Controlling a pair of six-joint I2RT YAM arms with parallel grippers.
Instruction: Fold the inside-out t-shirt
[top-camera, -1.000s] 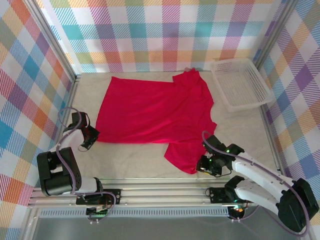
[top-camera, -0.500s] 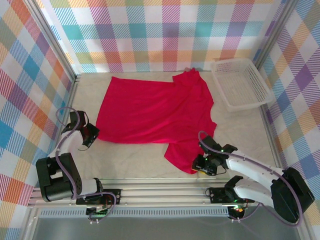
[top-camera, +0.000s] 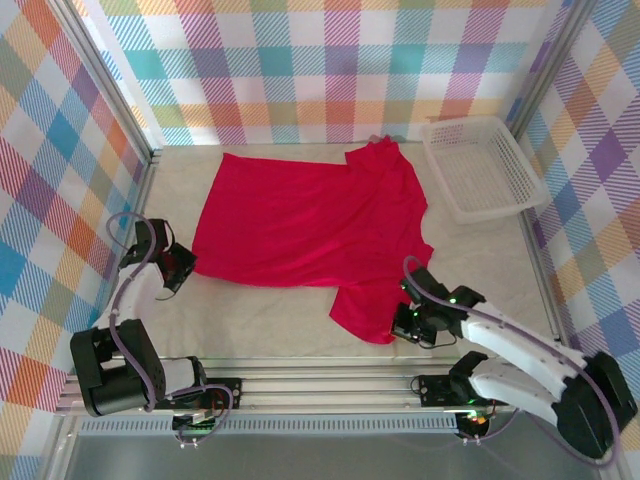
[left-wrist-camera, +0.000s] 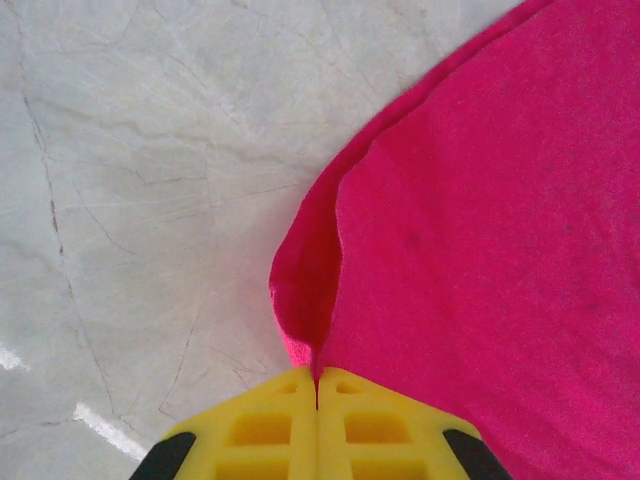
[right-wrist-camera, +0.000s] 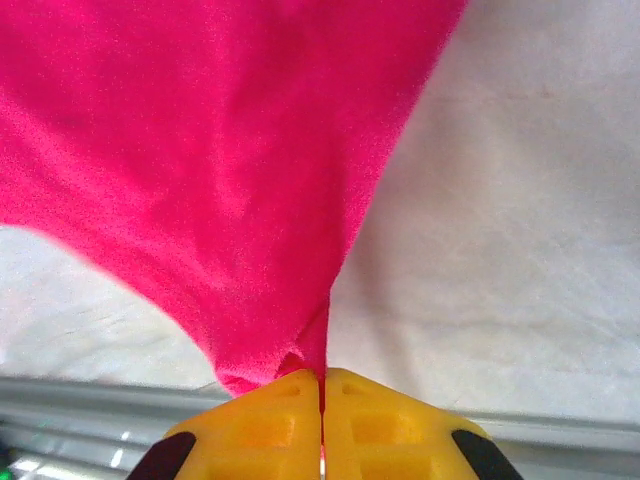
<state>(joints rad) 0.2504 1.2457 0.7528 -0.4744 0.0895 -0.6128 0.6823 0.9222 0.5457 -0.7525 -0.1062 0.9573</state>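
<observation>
The crimson inside-out t-shirt lies spread flat across the middle of the table, one sleeve toward the near edge and the other at the back. My left gripper is shut on the shirt's near left corner; in the left wrist view the cloth is pinched in the left gripper, between yellow fingers. My right gripper is shut on the near sleeve's hem; the right wrist view has the fabric drawn into the right gripper.
A white mesh basket stands at the back right corner. Metal rails run along the near edge just below the sleeve. Plaid walls close in the left, back and right sides. Bare tabletop lies between the arms.
My right gripper has closed on the near sleeve's hem, having stood partly open beside it before. The left gripper stays shut on its corner, shifted slightly.
</observation>
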